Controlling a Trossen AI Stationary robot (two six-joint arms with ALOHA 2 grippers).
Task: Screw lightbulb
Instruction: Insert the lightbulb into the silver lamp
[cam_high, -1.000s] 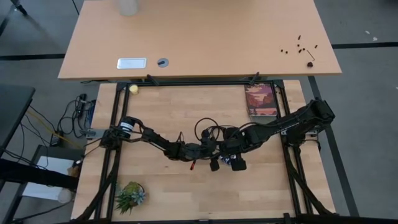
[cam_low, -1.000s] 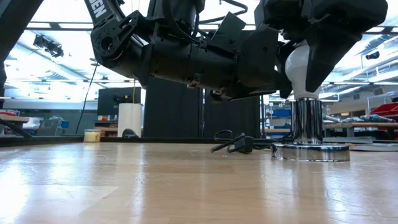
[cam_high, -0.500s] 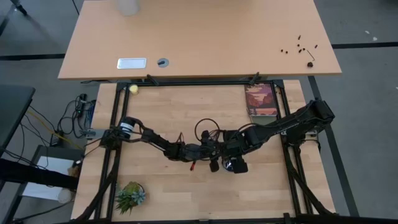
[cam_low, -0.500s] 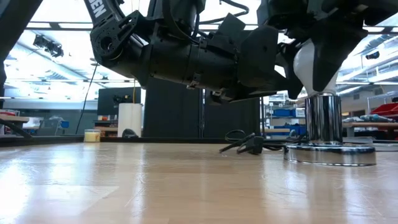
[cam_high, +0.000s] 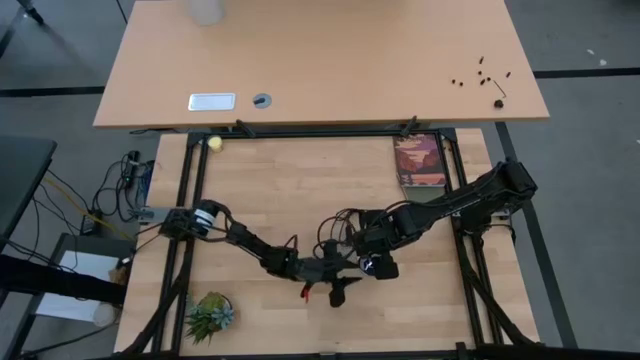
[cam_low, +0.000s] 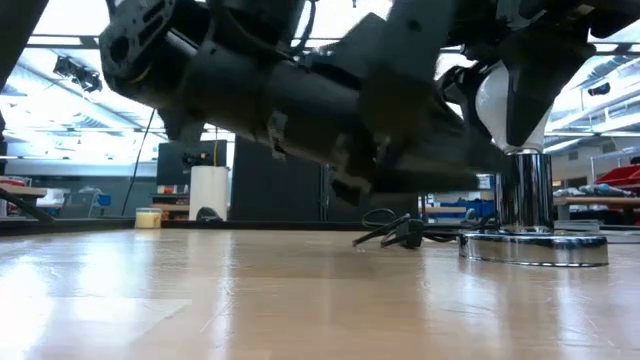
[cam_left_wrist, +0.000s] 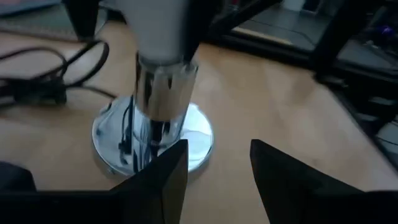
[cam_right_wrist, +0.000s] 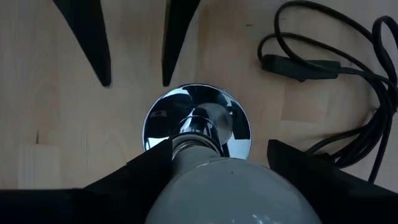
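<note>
The white lightbulb (cam_right_wrist: 236, 193) stands upright with its screw base (cam_right_wrist: 194, 144) in a chrome socket (cam_low: 522, 190). The socket rises from a round chrome foot (cam_right_wrist: 239, 134) that rests flat on the wooden table. My right gripper (cam_high: 375, 265) hangs over the bulb and is shut on it. My left gripper (cam_left_wrist: 217, 168) lies low on the foot's left side, open, with nothing between its fingers. The left fingertips (cam_right_wrist: 102, 78) point at the foot and stop just short of it. My right gripper pinches the bulb's white globe (cam_right_wrist: 180, 186) between its two fingers, one on each side. The fingers (cam_low: 530, 85) come from above and point almost straight down. The bulb stands upright, its screw base in the socket.
The socket's black cord (cam_right_wrist: 323, 68), with an inline switch, lies coiled on the table beside the foot. A book (cam_high: 420, 162) lies at the far right, a small plant (cam_high: 210, 315) at the near left and a yellow ball (cam_high: 214, 143) at the far left.
My left gripper has swung toward the table's near edge and sunk lower, rolling as it went; it now points at the socket's foot from the left side. The foot and its cord have slid a little along the table.
</note>
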